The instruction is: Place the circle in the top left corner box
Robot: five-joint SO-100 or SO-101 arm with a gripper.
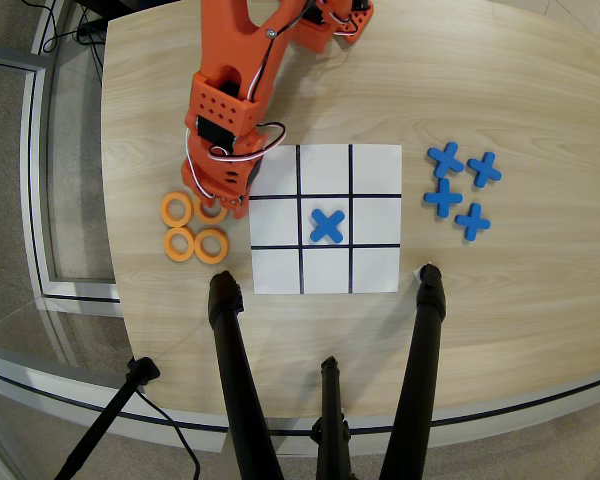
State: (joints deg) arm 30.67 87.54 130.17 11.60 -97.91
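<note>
Overhead view: the orange 3D-printed arm reaches down from the top edge, and its two-finger pincer sits over the top-right ring of a cluster of four small flat orange rings on the light wood table. That ring, the target circle, is mostly covered by the pincer tip; only part of its rim shows below the orange housing. Can't tell how far the jaws are spread or whether they have hold of the ring, since the arm body hides the fingertips from above.

The other three rings are clear of the pincer: upper-left ring just beside the covered one, lower-left ring and lower-right ring just below, all close together or touching.

The white 3x3 grid sheet with black lines lies just right of the cluster. Its top left corner box is bare, with the arm's wrist and white cables overlapping its left edge. One blue X-shaped cross sits in the middle cell. Four more blue crosses are grouped right of the sheet.

Black tripod legs cross the bottom of the view.
</note>
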